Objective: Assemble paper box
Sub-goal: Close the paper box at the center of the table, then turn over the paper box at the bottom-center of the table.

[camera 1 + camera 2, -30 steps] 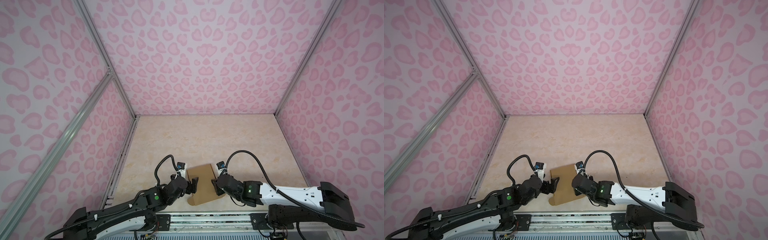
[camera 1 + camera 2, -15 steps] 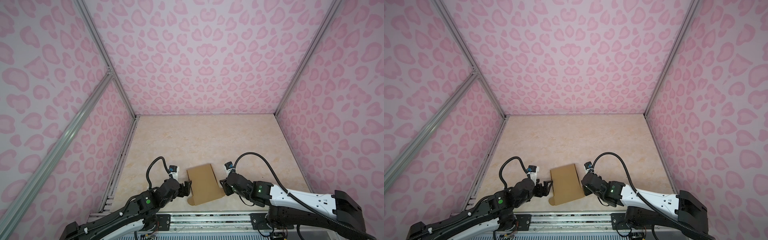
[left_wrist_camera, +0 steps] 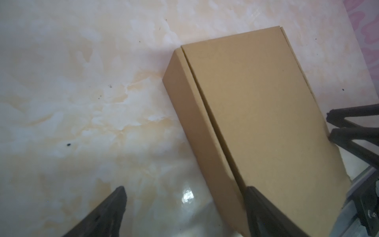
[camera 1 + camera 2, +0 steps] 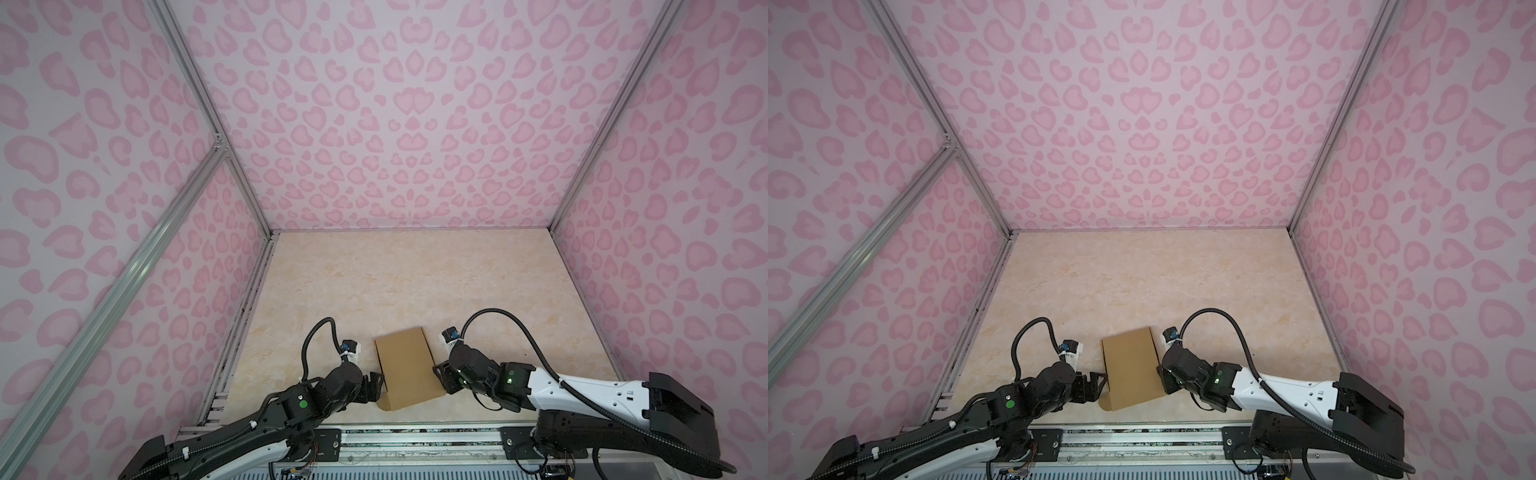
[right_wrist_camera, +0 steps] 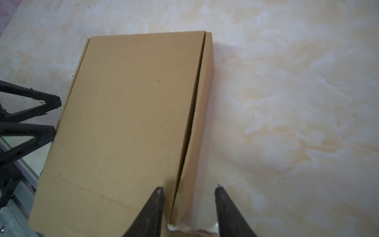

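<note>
Left gripper (image 3: pixel 185 190) is wide open, one finger on the left edge of the paper box (image 4: pixel 405 370). Right gripper (image 5: pixel 189 190) is half open, straddling the box's right wall without clamping it. The box lies closed on the table (image 4: pixel 415 282) between both grippers. I judge it light, stiff and crushable, so I'd grip the side walls. A flap (image 4: pixel 384 406) juts out at the box corner by the left gripper. Nothing else is near the box.

We see the brown paper box (image 4: pixel 409 368) lying flat near the front edge of the marbled table (image 4: pixel 415 282), a rounded flap (image 4: pixel 385 405) sticking out at its near corner. Our left gripper (image 4: pixel 378 383) sits just beside one long side, our right gripper (image 4: pixel 439 376) beside the other.
</note>
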Controlling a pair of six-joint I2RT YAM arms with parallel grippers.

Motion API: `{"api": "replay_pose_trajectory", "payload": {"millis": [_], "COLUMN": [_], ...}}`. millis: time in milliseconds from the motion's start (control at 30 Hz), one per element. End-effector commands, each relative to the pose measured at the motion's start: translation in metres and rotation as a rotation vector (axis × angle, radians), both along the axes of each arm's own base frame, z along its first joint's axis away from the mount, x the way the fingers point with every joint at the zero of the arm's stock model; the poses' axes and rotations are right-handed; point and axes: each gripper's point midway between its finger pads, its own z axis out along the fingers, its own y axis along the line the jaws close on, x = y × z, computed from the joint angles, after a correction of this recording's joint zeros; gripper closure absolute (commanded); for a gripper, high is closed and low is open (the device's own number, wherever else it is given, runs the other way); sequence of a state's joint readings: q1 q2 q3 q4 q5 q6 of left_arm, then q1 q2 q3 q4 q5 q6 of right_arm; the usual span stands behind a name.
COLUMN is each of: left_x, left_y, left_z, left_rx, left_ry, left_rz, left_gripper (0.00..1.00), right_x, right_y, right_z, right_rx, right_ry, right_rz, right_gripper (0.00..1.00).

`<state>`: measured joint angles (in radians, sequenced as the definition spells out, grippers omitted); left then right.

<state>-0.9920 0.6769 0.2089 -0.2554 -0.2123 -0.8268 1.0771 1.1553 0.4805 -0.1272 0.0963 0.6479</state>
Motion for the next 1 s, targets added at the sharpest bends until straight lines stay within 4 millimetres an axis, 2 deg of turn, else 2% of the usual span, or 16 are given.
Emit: {"api": "replay_pose_trajectory", "payload": {"millis": [0,167,233,400,533,767,967], "left_x": [-0.001,-0.001,0.001,0.007,0.004,0.0,0.0], "left_y": [-0.001,0.0,0.001,-0.001,-0.002,0.006,0.004], "left_z": [-0.004,-0.009,-0.004,0.023,0.029,0.022,0.017], "left_rx": [-0.004,0.004,0.0,-0.051,-0.092,-0.1,-0.091], "left_ry": [0.009,0.011,-0.002,-0.072,-0.066,-0.054,-0.038], "left_rz": [-0.003,0.001,0.005,0.008,0.011,0.034,0.033], "left_gripper": [0.1,0.1,0.11,0.1,0.1,0.1,0.09], "right_x": [-0.004,-0.008,-0.01,-0.008,-0.005,-0.001,-0.003], "right_y": [0.006,0.005,0.005,0.003,-0.001,-0.011,-0.01], "right_z": [-0.002,-0.016,-0.019,-0.013,-0.012,-0.014,-0.013], "right_rx": [0.007,0.009,0.005,0.017,0.04,0.073,0.105], "right_ry": [0.028,0.065,0.076,0.064,0.067,0.078,0.086], "right_rz": [0.023,0.015,0.018,0.002,-0.02,-0.058,-0.058], "right_gripper": [0.56,0.57,0.58,0.58,0.6,0.66,0.71]}}
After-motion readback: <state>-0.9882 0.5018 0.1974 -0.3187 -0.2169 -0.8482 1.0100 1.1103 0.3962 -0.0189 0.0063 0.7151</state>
